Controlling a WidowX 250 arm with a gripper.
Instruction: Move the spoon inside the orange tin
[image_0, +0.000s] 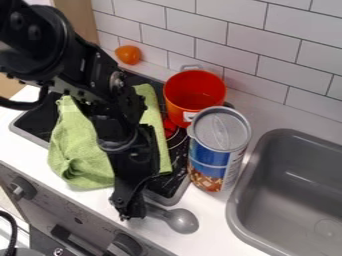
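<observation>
Black gripper (132, 210) hanging at the gray spoon's (182, 220) handle end, its grip impossible to tell, spoon lying on the near tabletop (212, 226) left of the sink (294, 187), orange tin (179, 107) standing farther back, behind the can (208, 159).

On the stovetop (40, 119): dish towel (77, 150) toward the left, tin (194, 95) toward the back right. Behind, near the tiled wall (180, 30), fruit (128, 54). Right of the tin and farther forward, canister (214, 157), left of the sink (235, 205). Before the canister, on the countertop (217, 225), spoon (182, 221). Farther forward and left, stove knob (23, 187).
</observation>
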